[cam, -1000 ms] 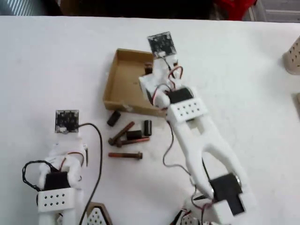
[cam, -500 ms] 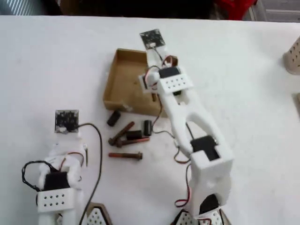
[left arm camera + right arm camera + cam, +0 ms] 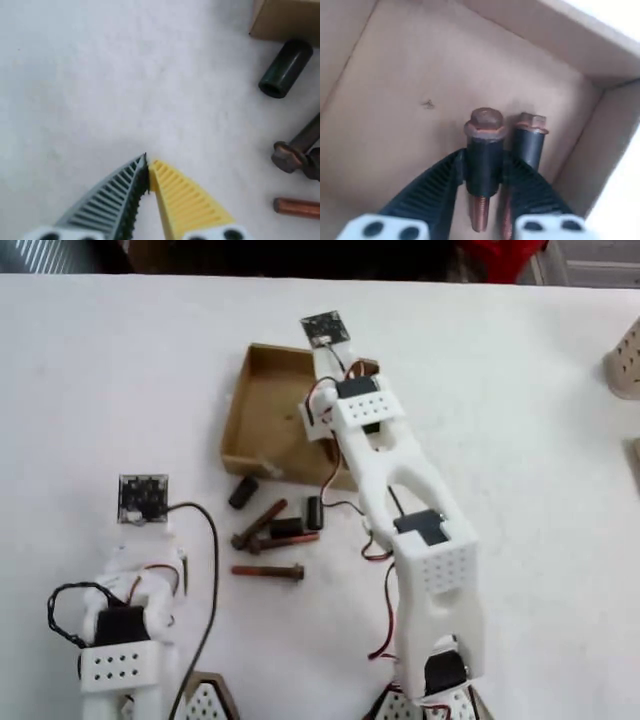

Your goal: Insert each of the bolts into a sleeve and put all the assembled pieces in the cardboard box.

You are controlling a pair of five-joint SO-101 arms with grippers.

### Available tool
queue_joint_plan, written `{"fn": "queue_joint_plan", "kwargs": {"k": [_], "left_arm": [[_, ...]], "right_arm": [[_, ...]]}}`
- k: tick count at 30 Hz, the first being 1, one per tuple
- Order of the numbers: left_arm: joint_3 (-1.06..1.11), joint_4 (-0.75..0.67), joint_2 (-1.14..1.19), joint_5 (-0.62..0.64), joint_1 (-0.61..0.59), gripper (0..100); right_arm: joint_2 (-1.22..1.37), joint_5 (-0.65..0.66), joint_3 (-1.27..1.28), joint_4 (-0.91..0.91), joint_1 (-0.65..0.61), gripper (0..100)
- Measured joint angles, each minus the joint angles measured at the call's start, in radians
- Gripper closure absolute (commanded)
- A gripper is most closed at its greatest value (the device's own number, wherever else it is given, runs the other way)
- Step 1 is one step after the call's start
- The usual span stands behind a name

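**Right arm stretched over the box, a sleeved bolt in its grip**

Since a second ago the right arm has straightened from its bent pose at the near right. It now lies stretched across the cardboard box, with its wrist farther in. The left arm has not stirred, and the loose parts lie where they did.

The right fingers are closed partway on a sleeved bolt, pinching its black sleeve from both sides. The bolt's head sticks out past the fingertips, and its threaded end runs back between them, over the box floor. A second sleeved bolt lies just beside it, next to the box wall.

The left fingers are shut tip to tip on nothing, over bare worktop at the near left.

Counted, there are two assembled pieces in the box. On the worktop near the box are three loose bolts and three black sleeves, one sleeve lying against two of the bolts.
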Motion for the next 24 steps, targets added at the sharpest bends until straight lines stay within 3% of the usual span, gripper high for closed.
{"fn": "queue_joint_plan", "kwargs": {"k": [4, 9, 21, 24], "left_arm": [[0.000, 0.000, 0.000, 0.000, 0.000, 98], [0.000, 0.000, 0.000, 0.000, 0.000, 98], [0.000, 0.000, 0.000, 0.000, 0.000, 98], [0.015, -0.002, 0.000, 0.000, 0.000, 98]], "right_arm": [[-0.002, 0.000, -0.043, 0.072, 0.005, 77.9], [-0.002, 0.000, -0.120, 0.158, 0.003, 98.1], [-0.002, 0.000, -0.497, 0.694, 0.003, 98.3], [-0.003, 0.000, -0.532, 0.735, 0.014, 98.3]]}}
